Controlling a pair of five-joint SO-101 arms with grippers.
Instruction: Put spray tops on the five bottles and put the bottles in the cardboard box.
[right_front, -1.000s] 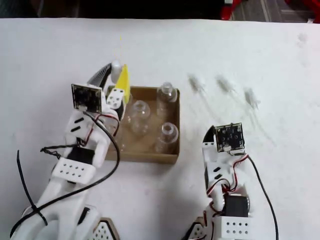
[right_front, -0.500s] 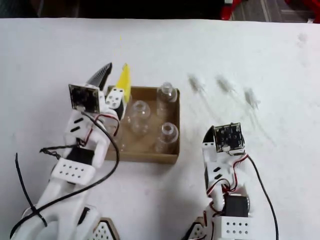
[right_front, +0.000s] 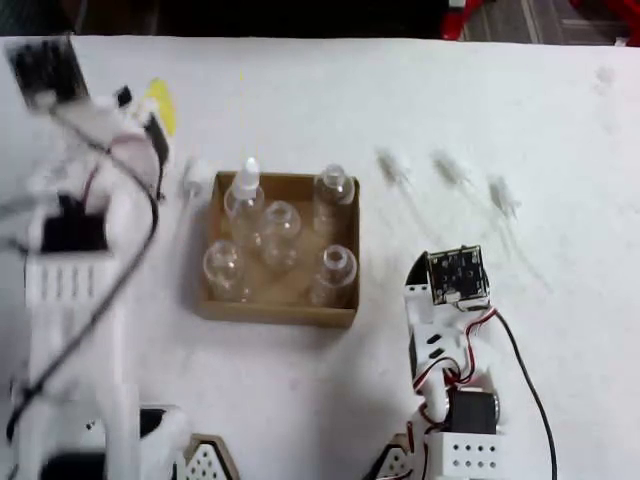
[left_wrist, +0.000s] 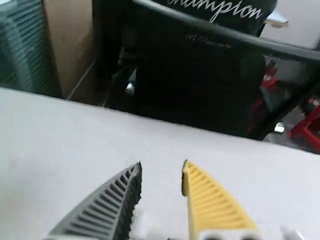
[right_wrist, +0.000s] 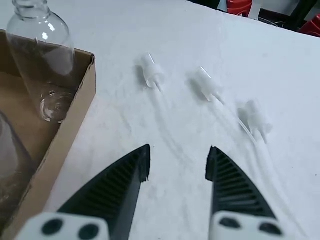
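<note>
The right arm sits closest to me, at the near edge of the surface (right_front: 300, 400), right of centre. I read the right gripper (right_wrist: 179, 148) as wide open with nothing between its fingers. It hangs low over bare surface just right of the cardboard box (right_front: 280, 312) and points toward the far side.

The cardboard box stands left of centre and contains five upright bottles.
- Near row: the near-left bottle (right_front: 222, 268) and the near-right bottle (right_front: 335, 265) are both uncapped.
- Centre: the middle bottle (right_front: 280, 222) is uncapped.
- Far row: the far-left bottle (right_front: 243, 205) carries a white spray top (right_front: 250, 168); the far-right bottle (right_front: 333, 188) is uncapped.

Beyond the right gripper, three loose spray tops lie in a row on the surface, right of the box and apart from it: left (right_front: 393, 165), middle (right_front: 448, 170) and right (right_front: 503, 197).

The left arm is raised at the far left, well apart from the box. The grey and yellow fingers of the left gripper (left_wrist: 162, 165) stand partly open and hold nothing. It faces the far edge, where a dark chair (left_wrist: 200, 75) stands beyond the surface.
</note>
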